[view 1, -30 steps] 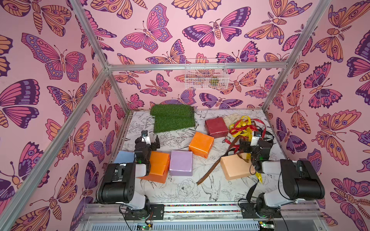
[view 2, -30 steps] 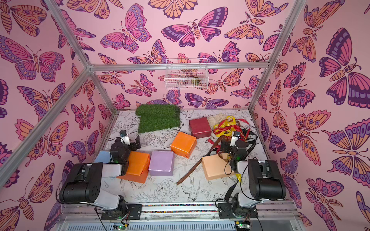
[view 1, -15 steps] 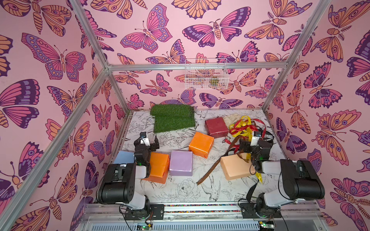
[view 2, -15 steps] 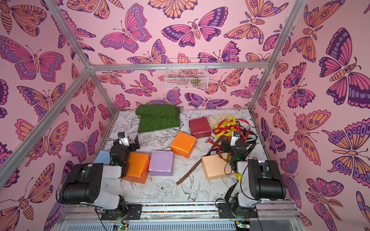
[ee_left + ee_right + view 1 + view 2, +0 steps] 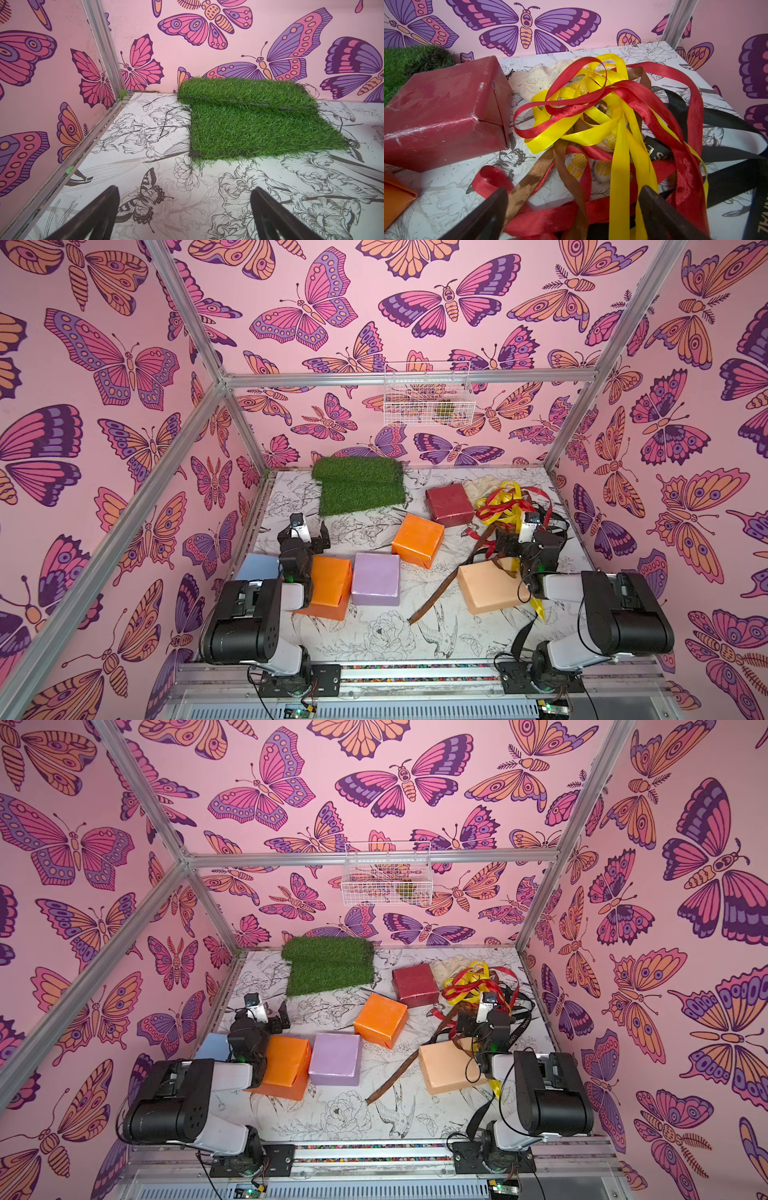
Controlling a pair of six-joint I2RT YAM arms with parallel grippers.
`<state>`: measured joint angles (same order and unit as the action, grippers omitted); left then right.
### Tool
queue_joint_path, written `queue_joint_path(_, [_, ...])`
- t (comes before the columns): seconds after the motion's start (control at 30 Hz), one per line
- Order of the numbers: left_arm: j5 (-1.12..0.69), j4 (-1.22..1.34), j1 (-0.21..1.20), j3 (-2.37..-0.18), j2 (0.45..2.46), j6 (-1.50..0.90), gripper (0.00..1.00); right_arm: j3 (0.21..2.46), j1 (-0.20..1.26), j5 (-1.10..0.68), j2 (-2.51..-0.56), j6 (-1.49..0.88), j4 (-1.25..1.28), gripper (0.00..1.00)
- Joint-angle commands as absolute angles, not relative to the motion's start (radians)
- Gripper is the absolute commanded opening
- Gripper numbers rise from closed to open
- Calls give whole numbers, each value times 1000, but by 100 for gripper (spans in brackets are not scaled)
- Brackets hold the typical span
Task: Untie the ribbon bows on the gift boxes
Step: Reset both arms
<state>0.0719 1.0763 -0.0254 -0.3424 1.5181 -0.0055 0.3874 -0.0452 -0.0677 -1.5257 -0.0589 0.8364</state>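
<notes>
Six gift boxes stand on the table in both top views: pale blue (image 5: 258, 566), orange (image 5: 330, 587), lilac (image 5: 376, 585), a second orange (image 5: 417, 539), dark red (image 5: 449, 504) and peach (image 5: 488, 589). No ribbon shows round any of them. Red, yellow, brown and black ribbons (image 5: 591, 108) lie in one loose tangled heap at the back right. One brown ribbon (image 5: 440, 591) trails from the peach box toward the front. My right gripper (image 5: 573, 190) hangs open just over the heap's near edge, gripping nothing. My left gripper (image 5: 185, 189) is open above bare table behind the pale blue box.
A folded green turf mat (image 5: 359, 485) lies at the back left. A cream and yellow knitted glove (image 5: 533, 81) sits under the ribbon heap beside the dark red box. A white wire basket (image 5: 428, 393) hangs on the back wall. Pink walls close in three sides.
My left gripper has shifted very slightly. The boxes, the ribbons and the right arm stay as they were.
</notes>
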Motion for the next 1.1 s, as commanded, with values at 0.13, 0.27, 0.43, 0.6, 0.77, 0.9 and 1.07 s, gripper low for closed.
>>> queue_joint_path(0.13, [89, 945, -25, -319, 1545, -25, 100, 402, -40, -64, -1513, -50, 824, 99])
queue_joint_path(0.27, [0, 935, -26, -355, 1547, 9, 99, 402, -40, -64, -1513, -50, 824, 99])
queue_joint_path(0.43, [-38, 908, -27, -368, 1546, 21, 100, 402, -40, -64, -1513, -50, 824, 99])
queue_joint_path(0.6, [-21, 921, -26, -361, 1545, 16, 100, 402, -40, -64, -1513, -50, 824, 99])
queue_joint_path(0.77, [74, 987, -27, -339, 1543, -24, 100, 402, -40, -64, -1512, -50, 824, 99])
queue_joint_path(0.9, [34, 957, -26, -343, 1546, -4, 99, 402, -40, -64, -1512, -49, 824, 99])
queue_joint_path(1.07, [38, 938, -26, -354, 1545, -6, 100, 404, -40, -63, -1514, -49, 822, 99])
